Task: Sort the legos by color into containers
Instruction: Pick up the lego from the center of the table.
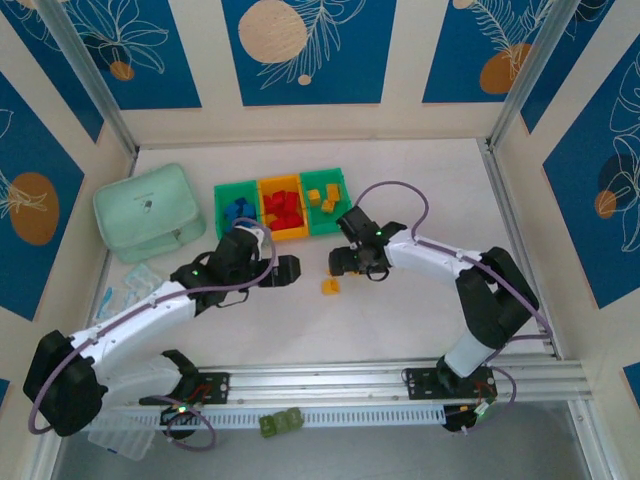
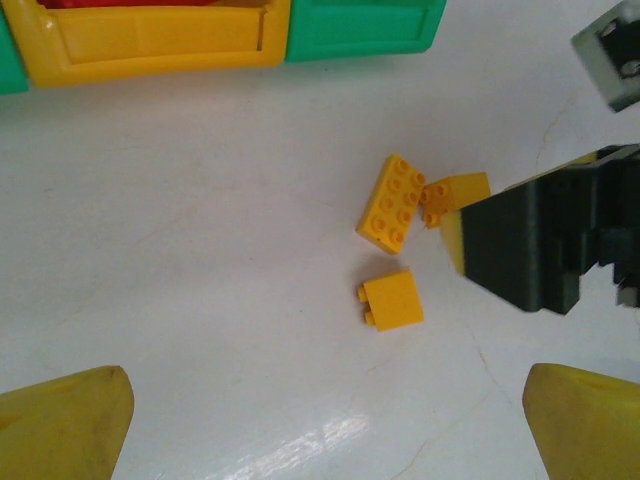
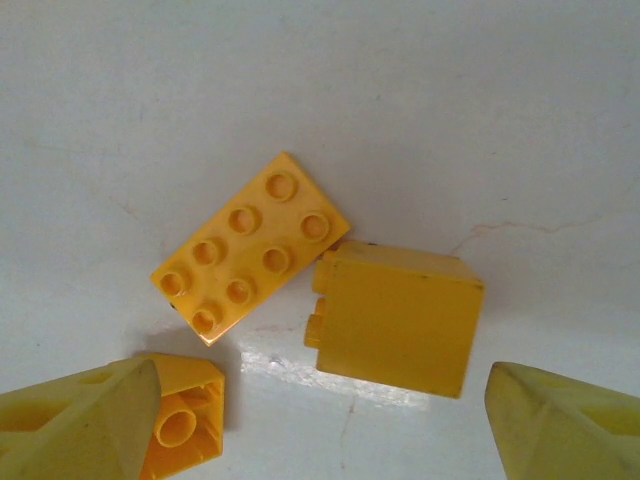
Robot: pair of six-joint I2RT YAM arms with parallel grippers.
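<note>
Yellow-orange legos [image 3: 250, 245] lie loose on the white table [image 3: 500, 100], three of them, in front of the right gripper [image 3: 320, 410]. Its yellow fingers [image 3: 570, 420] stand apart and hold nothing. A flat eight-stud piece sits just ahead of the gap. A taller brick [image 3: 395, 320] lies on its side, touching that piece's corner. A third brick [image 3: 190, 425] is partly hidden behind the other fingertip, and I cannot tell whether they touch. Any lettering on the studs is too blurred to read.

The left gripper [image 2: 325, 400] faces the same cluster from the opposite side. Its fingers [image 2: 70, 420] are also spread wide and empty, with the nearest brick well ahead of them.

Beyond both grippers stand the containers in a row: a green bin [image 1: 221, 210] holding blue legos [image 1: 238, 210], an orange bin [image 1: 282, 237] holding red ones [image 1: 282, 208], and a second green bin [image 1: 343, 195] holding yellow ones [image 1: 322, 197].

A mint-green plastic box lies off to the left gripper's outer side.
</note>
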